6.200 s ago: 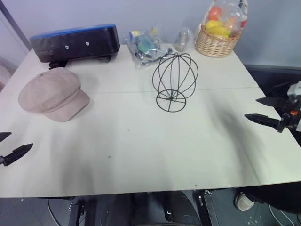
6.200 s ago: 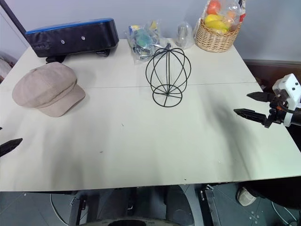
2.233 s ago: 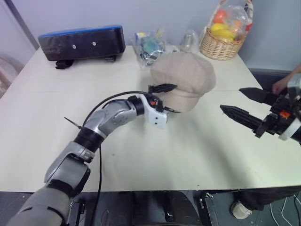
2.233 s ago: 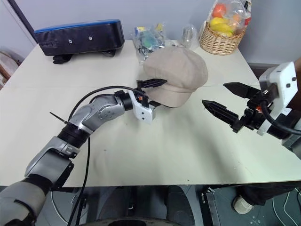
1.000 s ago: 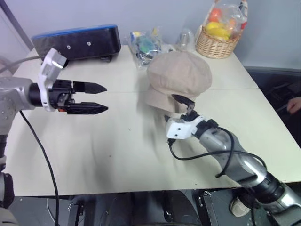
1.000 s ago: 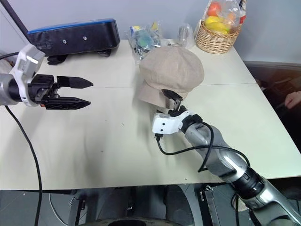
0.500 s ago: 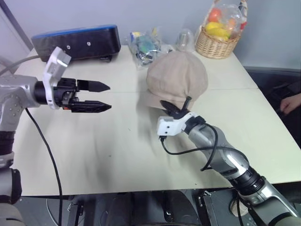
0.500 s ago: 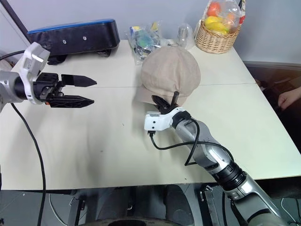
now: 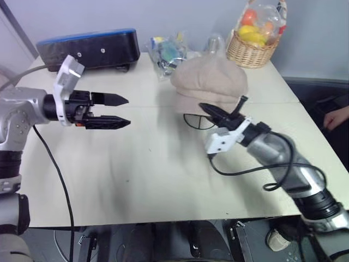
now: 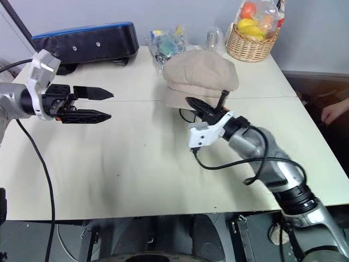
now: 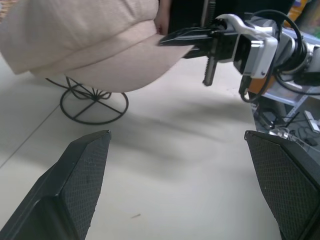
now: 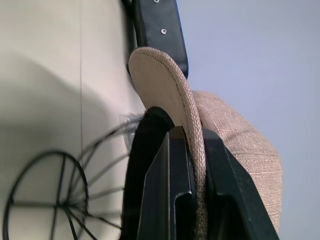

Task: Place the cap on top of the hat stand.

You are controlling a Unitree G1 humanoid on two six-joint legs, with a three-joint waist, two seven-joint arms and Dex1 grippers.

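Note:
The beige cap (image 9: 210, 76) sits over the black wire hat stand, whose round base (image 9: 197, 121) shows below it on the white table (image 9: 163, 174). The cap hides the stand's upper frame. My right gripper (image 9: 206, 108) is at the cap's near edge, shut on the brim (image 12: 192, 135), which runs between the two black fingers in the right wrist view. The stand's wires (image 12: 50, 200) show beside them. My left gripper (image 9: 128, 112) hovers open and empty above the table, well to the left of the cap. Its view shows the cap (image 11: 85, 40) and the stand's base (image 11: 92, 102).
A wicker basket of fruit (image 9: 251, 49) stands at the back right. A clear bag of small items (image 9: 169, 52) and a black and blue case (image 9: 90, 49) sit along the back. A person's hand (image 9: 335, 117) is at the right edge.
My right gripper moved left to the cap and closed on the brim. The cap now sits flatter on the stand, and the stand's base has come into view. The left arm rose and turned.

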